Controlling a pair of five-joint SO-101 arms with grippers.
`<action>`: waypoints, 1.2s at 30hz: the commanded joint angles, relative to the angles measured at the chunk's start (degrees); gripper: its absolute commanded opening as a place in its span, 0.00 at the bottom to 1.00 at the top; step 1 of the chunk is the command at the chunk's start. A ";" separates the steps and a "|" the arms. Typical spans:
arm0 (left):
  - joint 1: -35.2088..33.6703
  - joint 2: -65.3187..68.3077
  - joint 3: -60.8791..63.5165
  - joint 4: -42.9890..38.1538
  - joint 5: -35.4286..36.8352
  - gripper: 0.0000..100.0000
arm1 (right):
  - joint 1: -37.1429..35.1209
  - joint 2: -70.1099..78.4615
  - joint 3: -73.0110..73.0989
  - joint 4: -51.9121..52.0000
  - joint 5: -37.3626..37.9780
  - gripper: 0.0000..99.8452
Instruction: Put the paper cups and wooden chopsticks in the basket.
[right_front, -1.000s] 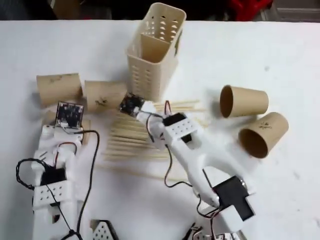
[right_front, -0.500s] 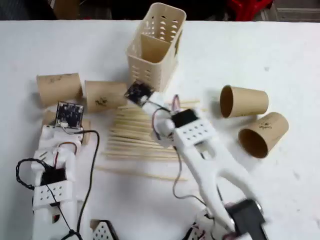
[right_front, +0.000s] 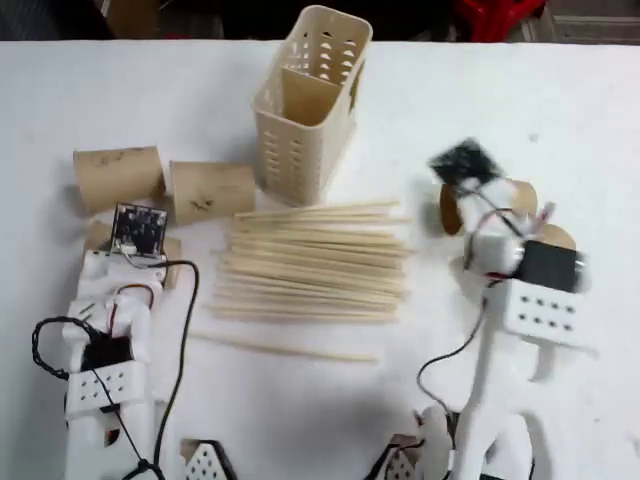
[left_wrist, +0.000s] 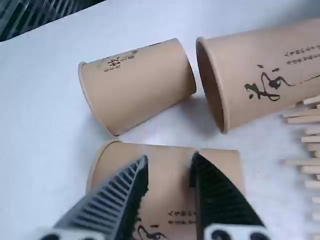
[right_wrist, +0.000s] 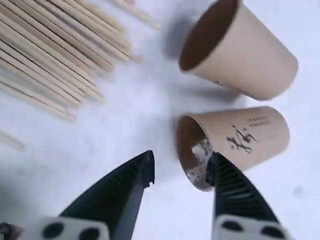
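Right pincer (right_wrist: 181, 159): spread open; tipped brown paper cup (right_wrist: 240, 135) is seen just ahead, mouth by the fingertips.
Left pincer (left_wrist: 169, 160): spread open over second tipped brown paper cup (left_wrist: 167, 195).

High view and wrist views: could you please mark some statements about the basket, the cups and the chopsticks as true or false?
1. The basket stands upright. True.
2. The wooden chopsticks are inside the basket. False: they lie in a pile on the table.
3. The paper cups lie on their sides. True.
4. The right end effector holds a chopstick. False: it is open and empty.
5. The left end effector hangs open over a lying cup. True.
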 joint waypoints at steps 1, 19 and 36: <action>-0.75 -0.04 0.26 -0.79 -0.53 0.15 | 6.81 -1.01 -0.79 0.13 10.46 0.19; -0.66 -0.04 0.26 -0.70 -0.53 0.15 | 13.41 -0.40 24.09 -31.78 13.98 0.30; 0.22 0.04 0.26 -0.53 -0.53 0.15 | 23.69 -2.95 26.46 -39.60 10.02 0.02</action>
